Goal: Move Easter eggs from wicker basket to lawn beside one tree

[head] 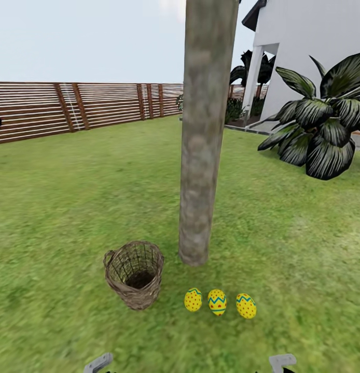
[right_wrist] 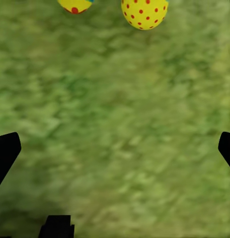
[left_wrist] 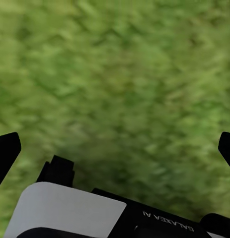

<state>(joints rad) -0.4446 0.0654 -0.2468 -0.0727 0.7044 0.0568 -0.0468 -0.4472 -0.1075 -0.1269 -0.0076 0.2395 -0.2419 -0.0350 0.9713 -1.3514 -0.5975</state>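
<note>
Three Easter eggs (head: 218,303) laid in row on lawn (head: 71,207), just before tree (head: 201,155) trunk base. Wicker basket (head: 135,274) beside trunk, judged emptied. Placement judged complete; eggs best left undisturbed, arms kept clear. Left gripper (left_wrist: 115,148) fingers spread wide over grass, nothing held. Right gripper (right_wrist: 115,148) likewise spread, eggs beyond fingertips.

Head camera looks down across the lawn (head: 71,197) at the eggs (head: 217,302); right wrist camera, close above grass, shares two eggs (right_wrist: 144,12).
</note>
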